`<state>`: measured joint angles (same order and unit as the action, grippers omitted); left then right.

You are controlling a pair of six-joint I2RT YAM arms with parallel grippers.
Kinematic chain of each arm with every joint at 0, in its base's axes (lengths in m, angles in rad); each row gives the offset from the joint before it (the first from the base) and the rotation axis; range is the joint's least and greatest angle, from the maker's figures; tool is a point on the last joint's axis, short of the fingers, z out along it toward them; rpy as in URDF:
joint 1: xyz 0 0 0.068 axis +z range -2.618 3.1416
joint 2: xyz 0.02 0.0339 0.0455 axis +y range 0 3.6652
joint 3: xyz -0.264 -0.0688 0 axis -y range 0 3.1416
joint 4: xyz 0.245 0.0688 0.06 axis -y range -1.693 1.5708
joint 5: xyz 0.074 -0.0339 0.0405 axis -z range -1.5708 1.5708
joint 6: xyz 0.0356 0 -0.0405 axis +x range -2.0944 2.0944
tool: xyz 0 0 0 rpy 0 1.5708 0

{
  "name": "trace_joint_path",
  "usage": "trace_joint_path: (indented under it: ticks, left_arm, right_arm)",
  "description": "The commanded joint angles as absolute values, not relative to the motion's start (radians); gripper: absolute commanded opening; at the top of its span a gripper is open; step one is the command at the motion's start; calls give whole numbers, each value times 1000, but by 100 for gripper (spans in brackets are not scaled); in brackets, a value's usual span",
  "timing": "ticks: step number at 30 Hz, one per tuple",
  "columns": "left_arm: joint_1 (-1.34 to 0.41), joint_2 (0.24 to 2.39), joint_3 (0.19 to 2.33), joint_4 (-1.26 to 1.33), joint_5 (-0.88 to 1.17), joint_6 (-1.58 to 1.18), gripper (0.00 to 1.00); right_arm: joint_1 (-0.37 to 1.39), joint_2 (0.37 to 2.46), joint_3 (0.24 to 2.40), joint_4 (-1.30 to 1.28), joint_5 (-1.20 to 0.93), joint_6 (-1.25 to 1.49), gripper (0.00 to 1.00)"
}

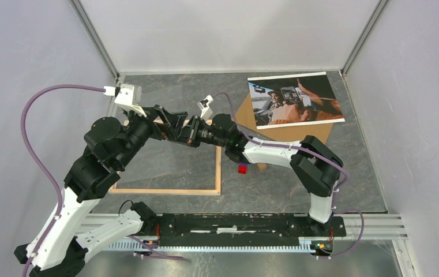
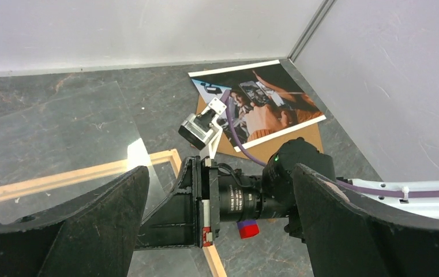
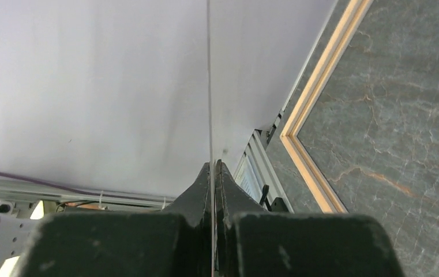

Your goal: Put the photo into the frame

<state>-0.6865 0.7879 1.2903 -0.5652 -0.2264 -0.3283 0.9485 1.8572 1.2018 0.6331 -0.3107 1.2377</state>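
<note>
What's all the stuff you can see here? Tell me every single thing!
photo: one, dark, grey and orange-pink with a white border, far right corner, lying on the board
backing board: one, brown, under the photo, partly poking out
frame: one, light wood, flat on the table, left of middle
clear sheet: one, see-through, over the frame
small block: one, red and blue, on the table right of the frame
table: one, dark grey, marbled
cables: two, purple, one along each arm
left tool: one, black, open, close to the right tool
right tool: one, black, shut on the clear sheet's edge
</note>
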Motion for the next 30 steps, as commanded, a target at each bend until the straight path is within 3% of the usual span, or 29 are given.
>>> trace_joint_path:
  ticks: [1,8,30]
  left_arm:
    - [-682,793,1262,-529,-235,-352,100]
    - [-681,808,1217,-522,-263,-330,100]
    - [-658,807,1132,-495,-338,-305,100]
  right_arm:
    - [965,1887,1145,769,-214,1333,0]
    - [964,1942,982,969,-148,1392,0]
    - [948,1915,730,1071,-83,1420,0]
